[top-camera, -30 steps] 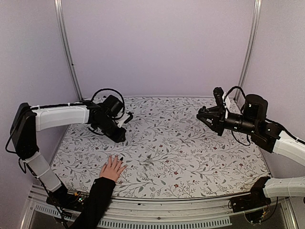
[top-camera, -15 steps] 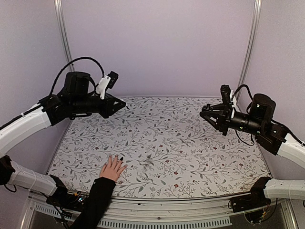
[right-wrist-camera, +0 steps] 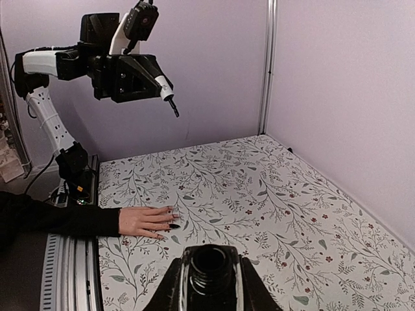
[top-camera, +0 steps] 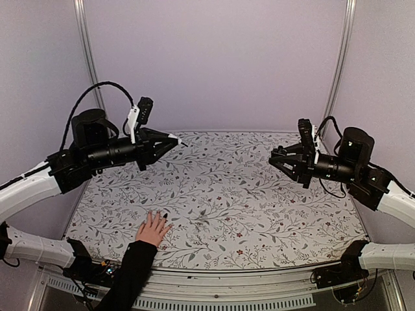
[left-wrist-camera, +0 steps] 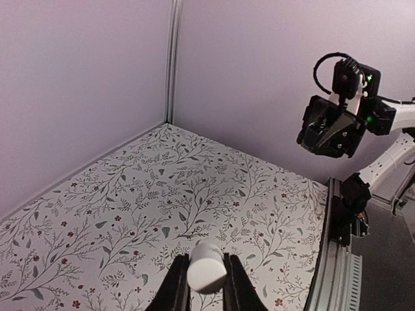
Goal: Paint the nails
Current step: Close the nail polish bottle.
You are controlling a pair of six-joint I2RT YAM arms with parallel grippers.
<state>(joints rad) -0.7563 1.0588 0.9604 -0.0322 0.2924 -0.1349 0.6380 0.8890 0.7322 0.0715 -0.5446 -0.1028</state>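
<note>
- Lying flat with spread fingers, a hand [top-camera: 154,228] in a black sleeve [top-camera: 126,272] is seen at about 7 o'clock on the flowered table [top-camera: 259,220]. The nails [right-wrist-camera: 176,225] are at its fingertips, and only one is covered with dark polish.
- The left gripper [top-camera: 170,140] is held in the air at about 10 o'clock, well apart from the hand. It is closed on the white cap [left-wrist-camera: 206,275] of a brush [right-wrist-camera: 166,95].
- The right gripper [right-wrist-camera: 209,280] is held at about 3 o'clock, clamped on a small dark bottle [right-wrist-camera: 209,262] with an open mouth.
</note>
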